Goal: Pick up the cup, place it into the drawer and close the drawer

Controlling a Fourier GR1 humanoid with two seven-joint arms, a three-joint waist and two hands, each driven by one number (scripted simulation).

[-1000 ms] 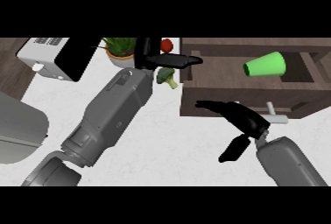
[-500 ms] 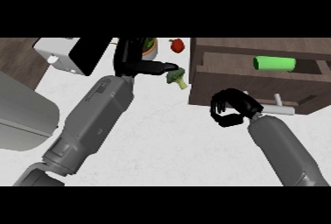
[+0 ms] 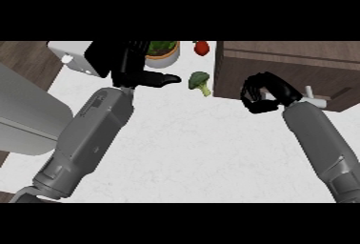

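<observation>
Now no cup shows anywhere, so it is likely inside the drawer (image 3: 288,71) at the counter's (image 3: 190,143) far right corner, which looks pushed in. The right robot hand (image 3: 264,93) sits curled at the drawer front, holding nothing. To finish well, it should press straight on until the front sits flush. The left robot hand (image 3: 137,71) rests with fingers straight near the far edge, beside the broccoli (image 3: 200,82). A plant pot (image 3: 163,52) and a red thing (image 3: 201,46) are cut off at the top.
</observation>
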